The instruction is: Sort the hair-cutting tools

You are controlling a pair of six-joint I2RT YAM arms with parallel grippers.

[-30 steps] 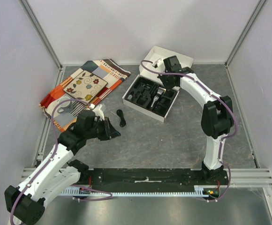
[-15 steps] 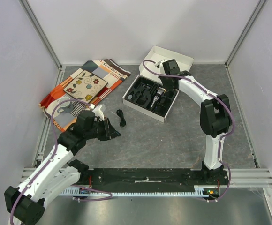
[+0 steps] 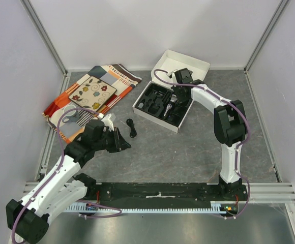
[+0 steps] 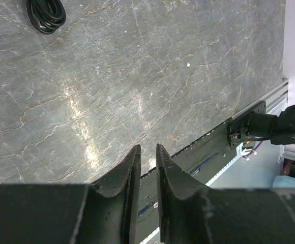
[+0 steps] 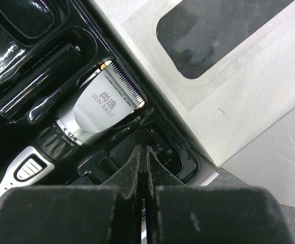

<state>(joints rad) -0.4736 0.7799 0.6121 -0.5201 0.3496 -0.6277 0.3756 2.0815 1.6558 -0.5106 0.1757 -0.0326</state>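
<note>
While the clipper (image 5: 94,109) lies bedded in the black tray (image 5: 20,30) at the left of the right wrist view, the right end effector (image 5: 142,168) sits closed and empty just below its blade. To press or seat parts well, it should stay centred over its slot. The left end effector (image 4: 146,168), nearly closed and empty, hovers above the worktop (image 4: 163,76), the cord (image 4: 46,14) at upper left.

Two robot arms were seen, one gripper (image 3: 122,141) at the left and one gripper (image 3: 176,94) at the right. One electric clipper (image 5: 89,114), one coiled cord (image 3: 131,127), one white box (image 3: 160,115), one patterned cloth (image 3: 89,96) were counted.
</note>
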